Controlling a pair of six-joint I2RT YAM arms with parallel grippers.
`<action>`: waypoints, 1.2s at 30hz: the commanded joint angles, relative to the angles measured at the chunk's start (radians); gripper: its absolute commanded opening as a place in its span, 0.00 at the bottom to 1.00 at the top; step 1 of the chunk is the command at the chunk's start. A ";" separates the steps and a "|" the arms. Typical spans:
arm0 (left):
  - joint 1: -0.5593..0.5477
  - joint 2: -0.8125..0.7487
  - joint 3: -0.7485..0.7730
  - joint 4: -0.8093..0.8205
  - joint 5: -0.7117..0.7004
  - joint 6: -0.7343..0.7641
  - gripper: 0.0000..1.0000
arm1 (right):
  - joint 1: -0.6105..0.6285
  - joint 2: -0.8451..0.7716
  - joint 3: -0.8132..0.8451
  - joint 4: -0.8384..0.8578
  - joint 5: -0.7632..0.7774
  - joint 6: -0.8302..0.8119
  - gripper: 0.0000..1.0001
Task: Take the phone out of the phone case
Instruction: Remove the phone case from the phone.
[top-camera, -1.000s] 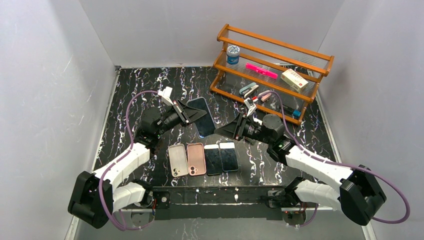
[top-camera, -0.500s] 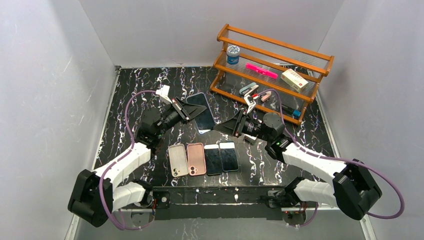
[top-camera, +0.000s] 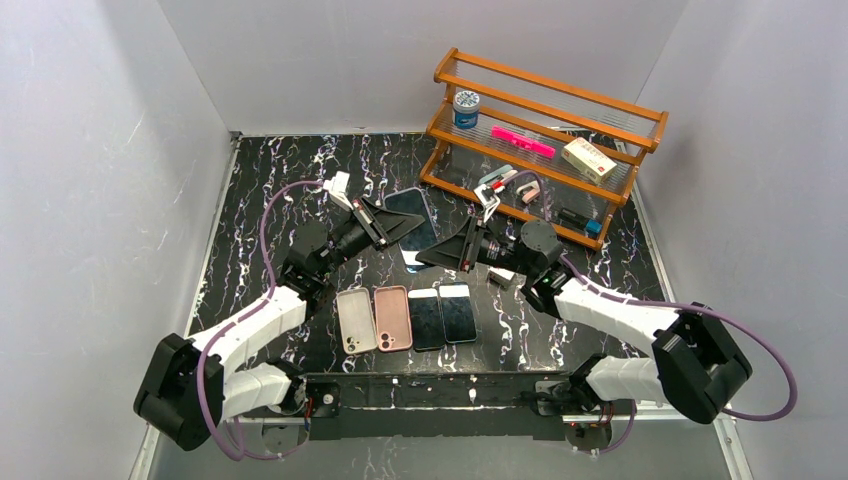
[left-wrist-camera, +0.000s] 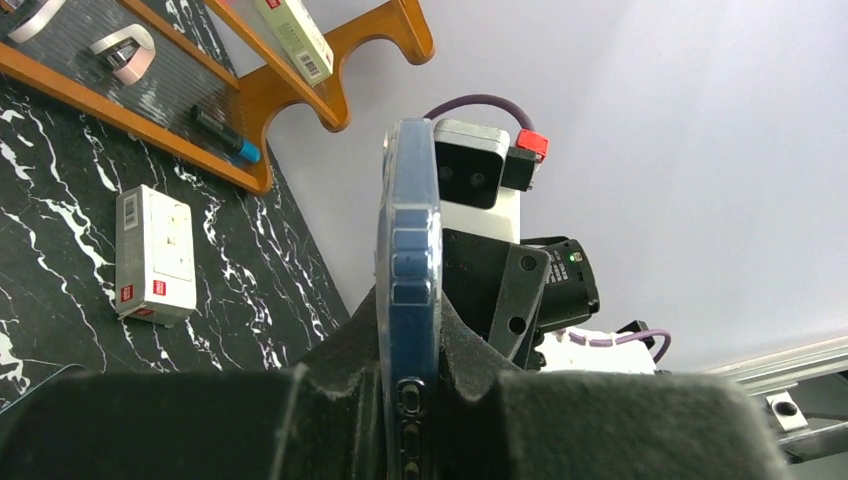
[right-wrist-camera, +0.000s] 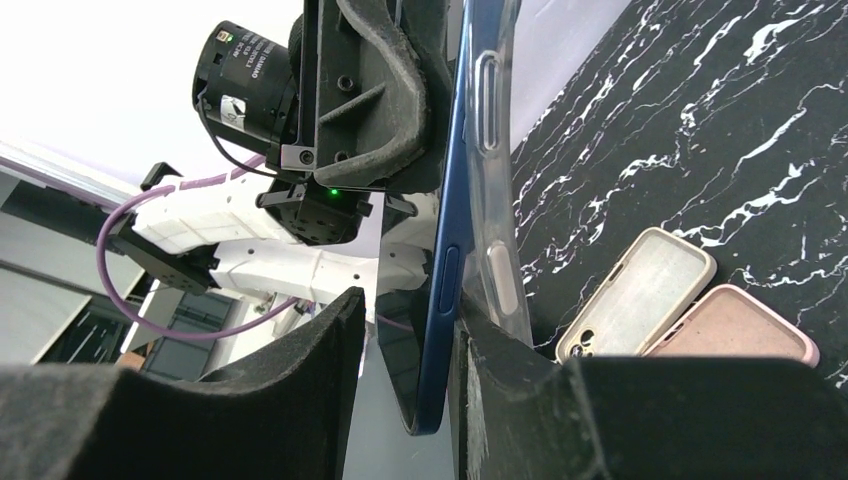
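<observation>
Blue metal and clear plastic show as two separate layers only in the right wrist view. There the phone (right-wrist-camera: 447, 280) stands edge-on and the phone case (right-wrist-camera: 497, 190) lies along its right side, spreading away from it toward the bottom. The left wrist view shows a single blue-tinted edge with side buttons, squeezed tight between the left gripper's (top-camera: 388, 222) jaws, which are clenched on the case from both sides. It also shows a small white box (left-wrist-camera: 155, 255) lying flat on the marble worktop (top-camera: 280, 180), near the foot of the wooden rack (top-camera: 545, 110).

The right gripper's (top-camera: 447, 250) jaws straddle the phone alone. One finger lies between phone and case, while a thin strip of light shows between the other finger and the screen, so I cannot tell whether they are truly gripping.

From above, the phone hangs over the worktop between the two grippers, in front of the rack. Its dark face is turned up toward the camera. Its long axis runs from near to far, with the far end leaning a little left. In both wrist views that axis runs up the picture.

Closer to the arm bases, a beige case (right-wrist-camera: 635, 300) and a pink case (right-wrist-camera: 740, 335) lie side by side on the worktop, and the overhead view shows two dark phones (top-camera: 442, 316) beside them.
</observation>
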 joint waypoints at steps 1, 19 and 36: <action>-0.110 -0.009 0.040 0.123 0.179 -0.066 0.00 | 0.008 0.057 0.070 0.056 0.042 -0.029 0.44; -0.076 -0.033 0.017 -0.013 0.079 0.121 0.60 | -0.049 -0.012 -0.003 0.016 0.080 0.042 0.01; -0.029 -0.278 -0.095 -0.375 -0.134 0.253 0.72 | -0.078 -0.066 -0.019 -0.004 0.123 0.072 0.01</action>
